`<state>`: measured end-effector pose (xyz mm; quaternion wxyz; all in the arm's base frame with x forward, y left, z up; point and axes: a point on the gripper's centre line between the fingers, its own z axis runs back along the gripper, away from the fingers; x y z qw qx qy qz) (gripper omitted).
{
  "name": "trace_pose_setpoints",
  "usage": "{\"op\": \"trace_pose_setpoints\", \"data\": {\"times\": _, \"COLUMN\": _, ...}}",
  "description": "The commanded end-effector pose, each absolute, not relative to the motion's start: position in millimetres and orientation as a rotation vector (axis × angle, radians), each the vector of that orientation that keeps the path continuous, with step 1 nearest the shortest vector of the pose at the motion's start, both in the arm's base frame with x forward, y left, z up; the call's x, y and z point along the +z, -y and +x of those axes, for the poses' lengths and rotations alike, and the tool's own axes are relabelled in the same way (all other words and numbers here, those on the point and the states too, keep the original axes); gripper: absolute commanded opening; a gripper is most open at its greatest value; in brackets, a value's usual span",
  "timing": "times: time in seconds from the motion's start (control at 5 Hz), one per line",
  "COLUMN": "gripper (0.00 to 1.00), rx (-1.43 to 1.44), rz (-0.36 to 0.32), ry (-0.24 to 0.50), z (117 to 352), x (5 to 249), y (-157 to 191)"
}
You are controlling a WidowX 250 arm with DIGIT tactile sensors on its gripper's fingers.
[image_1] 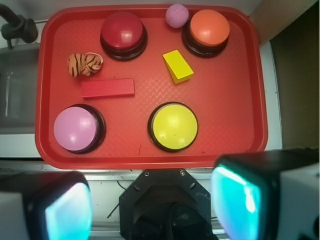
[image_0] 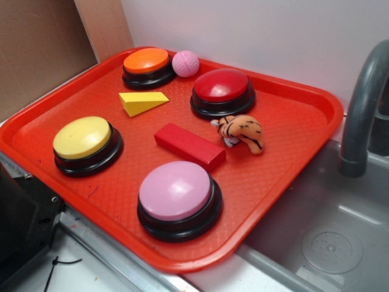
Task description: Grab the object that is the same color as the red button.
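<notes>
Pincer fingers spread wide above tray; four buttons, one red button, one red block, untouched

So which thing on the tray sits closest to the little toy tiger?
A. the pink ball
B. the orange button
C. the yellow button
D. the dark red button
D: the toy tiger lies right beside the dark red button, far from the others.
</notes>
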<state>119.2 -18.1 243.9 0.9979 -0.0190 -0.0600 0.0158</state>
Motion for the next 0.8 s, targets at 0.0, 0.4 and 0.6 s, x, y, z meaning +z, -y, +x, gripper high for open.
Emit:
{"op": "trace_pose_setpoints", "data": {"times": 0.0, "gripper": 1.00, "rx": 0.032, "rz": -0.038, "ry": 0.120, "z": 119, "x": 244, "y": 18}}
{"op": "trace_pose_setpoints", "data": {"times": 0.4, "gripper": 1.00, "rx": -0.302, "rz": -0.017, "ry": 0.158, "z": 134, "x": 222, "y": 29}}
{"op": "trace_pose_setpoints", "data": {"times": 0.6, "gripper": 1.00, "rx": -0.499, "rz": -0.033, "ry": 0.195, "z": 146, "x": 208, "y": 32}}
